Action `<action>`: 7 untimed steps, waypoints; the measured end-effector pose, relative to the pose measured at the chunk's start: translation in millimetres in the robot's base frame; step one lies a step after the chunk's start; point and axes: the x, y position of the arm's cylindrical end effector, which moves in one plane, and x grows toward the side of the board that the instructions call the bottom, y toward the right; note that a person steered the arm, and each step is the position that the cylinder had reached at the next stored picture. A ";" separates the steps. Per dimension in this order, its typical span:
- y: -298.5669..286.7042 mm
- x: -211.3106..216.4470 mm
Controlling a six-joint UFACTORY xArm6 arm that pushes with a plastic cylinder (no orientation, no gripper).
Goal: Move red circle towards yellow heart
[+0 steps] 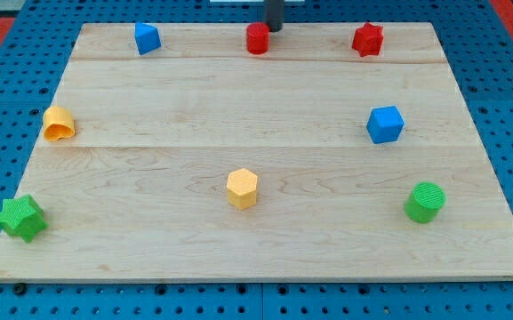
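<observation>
Since my tip (275,29) has no fingers and grips nothing, it just touches the small red plastic circle (257,39) from the view's upper right. Light and rigid, it should slide easily over the wooden desk (238,107); pushing through its centre steers it toward the yellow plastic heart (59,124).
</observation>
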 end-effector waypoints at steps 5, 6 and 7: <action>-62.7 101.3; -107.4 127.2; -162.8 140.7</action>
